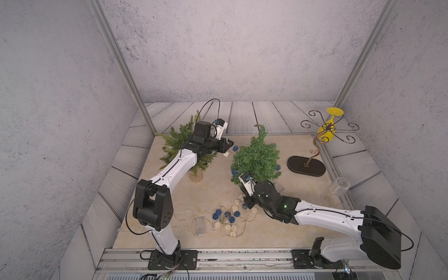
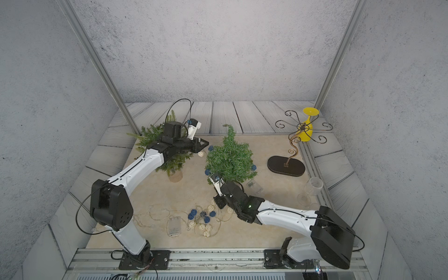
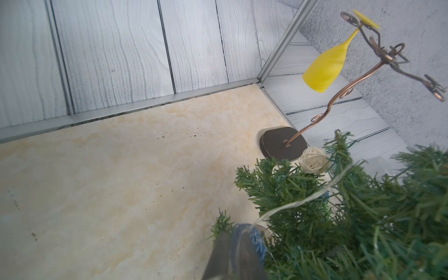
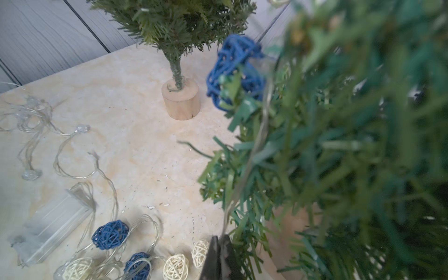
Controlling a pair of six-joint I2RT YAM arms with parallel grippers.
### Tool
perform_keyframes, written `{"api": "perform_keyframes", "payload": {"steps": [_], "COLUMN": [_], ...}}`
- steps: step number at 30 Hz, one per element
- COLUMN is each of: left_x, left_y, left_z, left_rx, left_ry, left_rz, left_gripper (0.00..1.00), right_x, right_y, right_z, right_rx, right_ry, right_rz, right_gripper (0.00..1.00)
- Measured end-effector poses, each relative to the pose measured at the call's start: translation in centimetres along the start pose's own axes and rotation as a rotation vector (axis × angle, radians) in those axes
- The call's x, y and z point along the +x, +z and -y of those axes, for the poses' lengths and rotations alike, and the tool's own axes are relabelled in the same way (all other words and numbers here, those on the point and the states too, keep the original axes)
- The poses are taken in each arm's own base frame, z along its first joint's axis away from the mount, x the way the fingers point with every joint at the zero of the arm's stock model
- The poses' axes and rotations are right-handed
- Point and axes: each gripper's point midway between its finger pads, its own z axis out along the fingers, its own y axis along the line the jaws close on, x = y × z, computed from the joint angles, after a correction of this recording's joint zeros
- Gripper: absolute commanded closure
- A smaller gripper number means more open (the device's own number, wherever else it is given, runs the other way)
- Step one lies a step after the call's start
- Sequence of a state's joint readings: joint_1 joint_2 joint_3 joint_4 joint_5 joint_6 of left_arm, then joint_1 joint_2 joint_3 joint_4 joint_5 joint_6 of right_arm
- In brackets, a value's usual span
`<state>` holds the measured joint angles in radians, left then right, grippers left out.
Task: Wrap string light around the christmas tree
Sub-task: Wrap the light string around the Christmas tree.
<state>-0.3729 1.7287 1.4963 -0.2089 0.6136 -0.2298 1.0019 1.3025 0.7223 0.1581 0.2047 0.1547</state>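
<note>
Grey speckled walls (image 1: 230,48) close the cell on three sides, joined by slanting aluminium posts (image 1: 121,65). Below them runs a skirt of pale wood-grain planks (image 1: 242,116) — grey-white, with dark seams. The tabletop (image 1: 211,191) is beige with a marble look, and the left wrist view shows small dark specks on it. A metal rail (image 1: 242,257) edges the near side. The light is even and soft — shadows are faint.

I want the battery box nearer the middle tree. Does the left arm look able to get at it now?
Probably not the one by that tree, as the tree and the right arm are in the way; the other battery box lies uncovered on the table near the base of the left arm, though that arm must fold back.
</note>
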Motion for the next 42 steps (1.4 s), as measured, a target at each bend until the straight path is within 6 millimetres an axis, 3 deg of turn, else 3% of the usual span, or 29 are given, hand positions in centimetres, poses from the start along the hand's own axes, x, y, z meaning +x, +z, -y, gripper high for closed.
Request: {"api": "perform_keyframes", "payload": {"steps": [5,10,13,16,17,21,25,29,39,42], "left_x": [-0.9,-3.3,-3.3,-1.6,-0.7,4.1,7.2,7.9,9.5,9.7], "left_y": [-2.5,-6.1,-7.9,-9.3,-9.7,-9.8,-8.9,-8.0,-6.0,-5.5], "left_z": [2.0,4.4,4.9,5.1,5.2,6.5,9.3,11.0,9.8,9.5], "left_rx": [0.016,0.005,-0.027,-0.051,-0.057,-0.056,0.002,0.036,0.02,0.019], "left_ry": [0.007,0.053,0.053,0.032,0.026,0.017,0.061,0.107,0.108,0.104], "left_rz": [0.045,0.139,0.174,0.179,0.175,0.114,0.056,0.044,0.018,0.011], "left_gripper": [0.36,0.26,0.33,0.57,0.59,0.58,0.51,0.52,0.63,0.88], "right_x": [-1.2,-1.7,-1.7,-1.7,-1.7,-1.7,-1.6,-1.7,-1.8,-1.9], "right_y": [-1.2,-1.4,-1.4,-1.3,-1.3,-1.3,-1.3,-1.3,-1.3,-1.3], "right_z": [-0.1,-0.1,0.0,0.0,0.0,0.0,0.0,-0.2,-0.6,-0.6], "right_rx": [-0.026,-0.025,-0.022,-0.017,-0.017,-0.017,-0.02,-0.03,-0.052,-0.055], "right_ry": [0.04,0.067,0.083,0.096,0.099,0.11,0.115,0.122,0.136,0.137], "right_rz": [0.032,0.024,0.022,0.024,0.024,0.021,0.021,0.024,0.027,0.029], "right_gripper": [1.0,1.0,1.0,1.0,1.0,1.0,1.0,1.0,1.0,1.0]}}
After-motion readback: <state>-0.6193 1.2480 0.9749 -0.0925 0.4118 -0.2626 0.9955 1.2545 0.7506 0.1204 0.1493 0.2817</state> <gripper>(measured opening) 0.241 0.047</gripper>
